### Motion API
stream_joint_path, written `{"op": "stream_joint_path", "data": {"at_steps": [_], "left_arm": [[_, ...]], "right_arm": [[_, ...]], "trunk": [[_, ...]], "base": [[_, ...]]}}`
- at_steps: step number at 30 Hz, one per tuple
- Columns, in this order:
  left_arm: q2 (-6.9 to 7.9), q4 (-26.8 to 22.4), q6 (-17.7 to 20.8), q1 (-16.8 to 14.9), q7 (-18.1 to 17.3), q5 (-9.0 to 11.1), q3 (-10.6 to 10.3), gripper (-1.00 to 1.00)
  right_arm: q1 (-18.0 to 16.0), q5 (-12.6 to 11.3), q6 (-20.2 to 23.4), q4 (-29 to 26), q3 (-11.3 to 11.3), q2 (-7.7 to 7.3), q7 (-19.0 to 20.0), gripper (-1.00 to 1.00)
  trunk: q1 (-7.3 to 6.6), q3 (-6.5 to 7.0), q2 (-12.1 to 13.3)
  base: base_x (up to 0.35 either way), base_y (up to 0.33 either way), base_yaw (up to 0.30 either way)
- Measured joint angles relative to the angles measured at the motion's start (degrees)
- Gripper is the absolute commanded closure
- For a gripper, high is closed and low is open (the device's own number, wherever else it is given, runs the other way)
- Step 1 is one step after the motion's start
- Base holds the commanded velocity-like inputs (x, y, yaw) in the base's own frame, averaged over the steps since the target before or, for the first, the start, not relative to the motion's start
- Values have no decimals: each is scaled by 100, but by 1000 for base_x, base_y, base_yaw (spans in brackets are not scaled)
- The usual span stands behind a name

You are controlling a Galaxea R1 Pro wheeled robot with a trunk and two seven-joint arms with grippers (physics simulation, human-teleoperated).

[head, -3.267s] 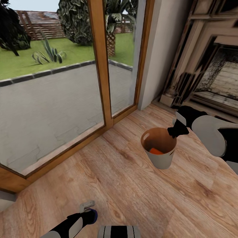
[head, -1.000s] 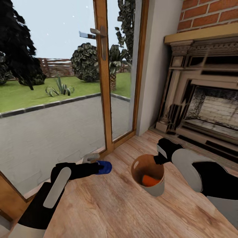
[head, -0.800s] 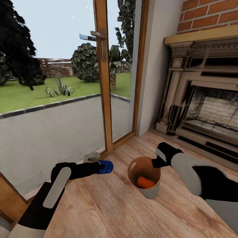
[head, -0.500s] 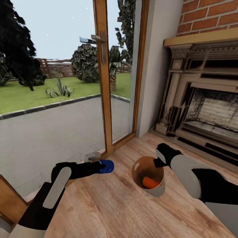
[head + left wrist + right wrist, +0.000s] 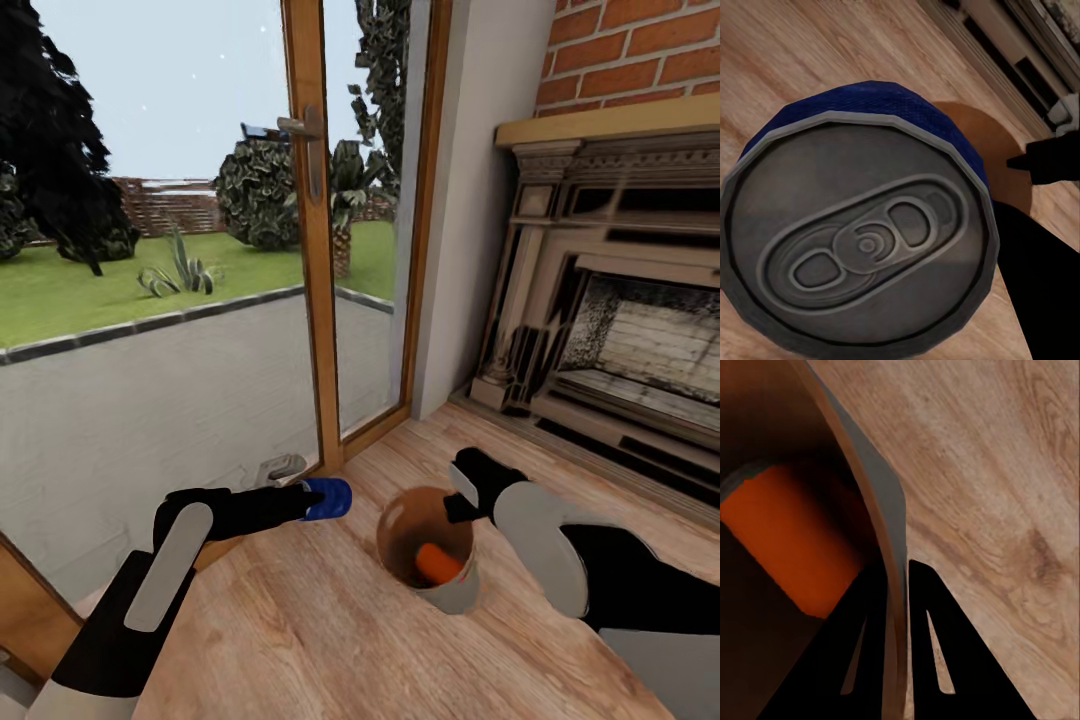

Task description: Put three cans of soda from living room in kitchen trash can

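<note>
Lying inside my small round tapered bin [image 5: 455, 590], copper-brown within and pale grey outside, is a bright orange soda can [image 5: 438, 563]. My right pincer [image 5: 456, 508] is pinching the bin's rim, carrying it above the light wood floor [image 5: 330, 640]. My left pincer [image 5: 300, 500] is grasping a dark blue silver-topped soda can [image 5: 328, 498] beside the bin.

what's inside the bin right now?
One orange can lies inside the trash can, also seen in the right wrist view. The wall hides the rest of the bottom, so a second can cannot be ruled out. The blue can is outside, in the left gripper.
</note>
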Motion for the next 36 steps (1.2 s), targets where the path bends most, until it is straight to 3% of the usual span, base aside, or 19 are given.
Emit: {"op": "stream_joint_path", "data": {"at_steps": [1,3,6,8,9,12,14,17,20,24,27,31,36], "left_arm": [[-2,0,0,0,-1,1,0,100],[-6,0,0,0,-11,2,0,100],[-17,-2,0,0,-16,6,2,100],[-23,-3,0,-2,-10,6,2,100],[-32,-3,0,-4,-5,9,-3,100],[-98,1,-2,-6,2,14,-26,100],[-275,10,-5,-7,31,11,-141,100],[-415,39,-3,-7,71,-29,-408,100],[-450,60,-1,-7,83,-48,-501,100],[-489,121,0,-7,89,-72,-556,100],[-523,158,-9,-7,89,-92,-589,100],[-564,247,-45,-7,91,-180,-647,100],[-684,377,-124,-7,91,-364,-737,100]], "right_arm": [[9,-147,-20,0,-139,14,8,100],[25,-187,-27,1,-187,41,2,100],[37,166,31,19,204,74,-50,100],[38,326,53,25,349,103,-56,100],[40,315,53,34,350,139,-57,100],[47,12,3,49,20,198,-28,100],[50,-78,-11,59,-72,263,-18,100],[52,59,12,59,85,328,-26,100],[52,197,35,51,239,362,-10,100],[52,67,14,21,94,393,132,100],[52,45,14,-4,73,398,459,100],[52,88,23,-20,111,390,739,100],[52,142,29,-23,171,398,821,100]], "trunk": [[0,0,0],[0,0,0],[0,0,0],[0,0,0],[0,0,0],[0,0,0],[0,0,0],[0,0,0],[0,0,0],[0,0,0],[0,0,0],[0,0,0],[0,0,0]], "base": [[0,0,0],[0,0,0],[0,0,0],[0,0,0],[0,0,0],[0,0,0],[0,0,0],[0,0,0],[0,0,0],[0,0,0],[0,0,0],[0,0,0],[0,0,0]]}}
